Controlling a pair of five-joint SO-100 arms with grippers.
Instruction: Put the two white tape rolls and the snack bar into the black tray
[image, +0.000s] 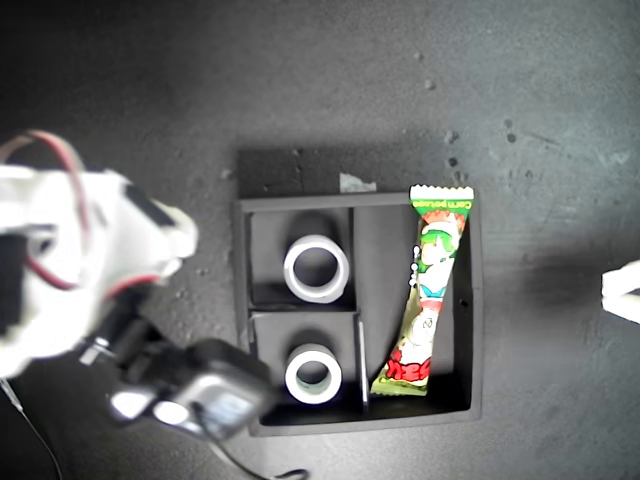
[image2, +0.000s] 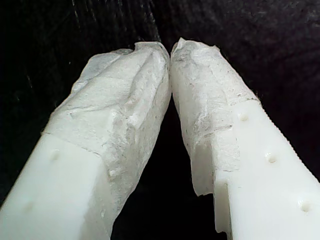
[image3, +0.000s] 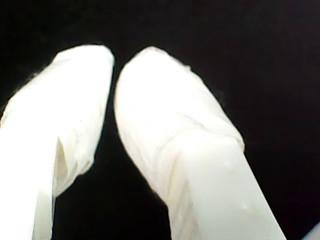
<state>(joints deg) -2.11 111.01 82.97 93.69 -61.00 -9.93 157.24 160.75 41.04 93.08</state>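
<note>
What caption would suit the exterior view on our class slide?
Black tray holding two white tape rolls in separate small compartments and a snack bar in the long one.

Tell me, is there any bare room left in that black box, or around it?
The black tray is crowded: one white tape roll fills each small compartment, the other nearest an arm. The long compartment has a bare strip between its divider and the snack bar. The dark table is open beyond the tray's far wall.
</note>
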